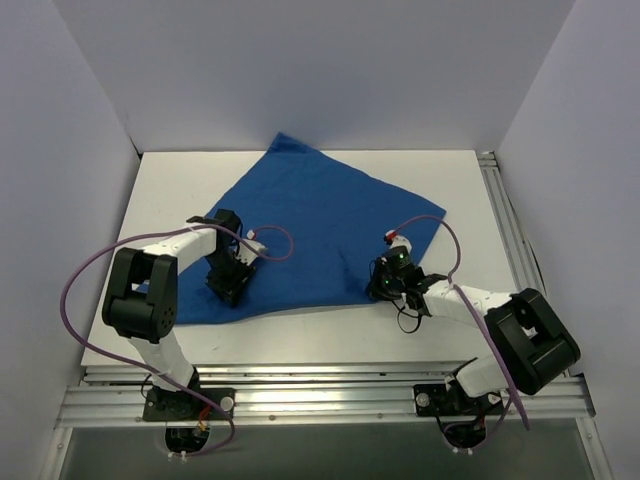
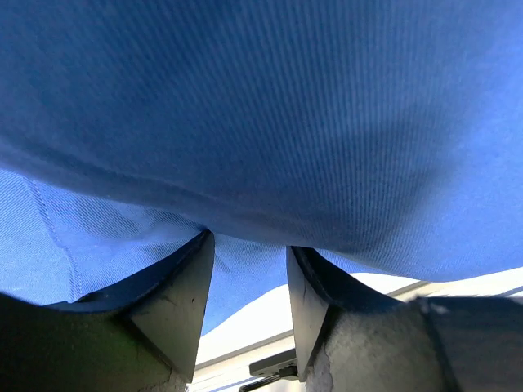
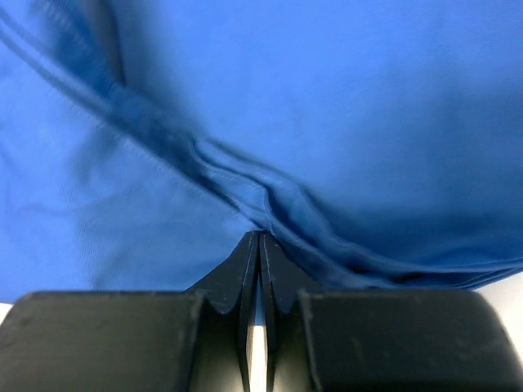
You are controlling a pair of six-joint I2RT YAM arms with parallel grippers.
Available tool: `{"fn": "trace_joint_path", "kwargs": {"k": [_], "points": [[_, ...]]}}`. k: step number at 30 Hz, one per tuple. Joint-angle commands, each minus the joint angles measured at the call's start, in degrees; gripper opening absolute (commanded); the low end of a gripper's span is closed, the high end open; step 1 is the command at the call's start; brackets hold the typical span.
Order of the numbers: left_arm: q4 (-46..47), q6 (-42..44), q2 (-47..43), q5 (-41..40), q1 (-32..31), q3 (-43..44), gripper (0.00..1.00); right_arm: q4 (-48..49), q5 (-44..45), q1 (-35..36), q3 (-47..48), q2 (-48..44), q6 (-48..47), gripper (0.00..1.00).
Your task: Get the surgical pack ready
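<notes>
Of the surgical pack only its royal-blue drape shows, spread nearly flat on the white table. My left gripper is at the drape's front-left part. In the left wrist view its jaws stand apart, with the drape sagging over both fingertips and table showing through the gap. My right gripper is at the drape's front-right edge. In the right wrist view it is shut, its tips pinching a raised fold of the drape.
White walls enclose the table at the back and on both sides. A metal rail runs along the right edge. Purple cables loop from both wrists over the cloth. Bare table lies in front of the drape.
</notes>
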Motion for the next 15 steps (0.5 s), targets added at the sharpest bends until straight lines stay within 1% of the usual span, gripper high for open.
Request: {"fn": "trace_joint_path", "kwargs": {"k": [1, 3, 8, 9, 12, 15], "points": [[7.8, 0.5, 2.2, -1.2, 0.4, 1.1, 0.5, 0.4, -0.8, -2.3, -2.1, -0.2, -0.1, 0.0], [7.9, 0.6, 1.7, -0.7, 0.5, 1.1, 0.51, -2.1, -0.7, -3.0, -2.6, -2.0, -0.6, 0.0], [8.2, 1.2, 0.3, -0.3, 0.9, 0.9, 0.51, -8.0, 0.8, -9.3, -3.4, -9.2, -1.7, 0.0], [8.3, 1.3, 0.0, 0.2, 1.1, 0.9, 0.51, -7.6, -0.7, -10.2, -3.9, -9.9, -1.2, 0.0], [7.8, 1.5, -1.0, 1.8, 1.6, 1.6, 0.53, -8.4, -1.0, -12.4, -3.7, -10.1, -0.3, 0.0], [6.1, 1.7, -3.6, 3.5, 2.3, 2.7, 0.55, -11.4, -0.7, -12.8, -0.7, -10.9, -0.8, 0.0]]}}
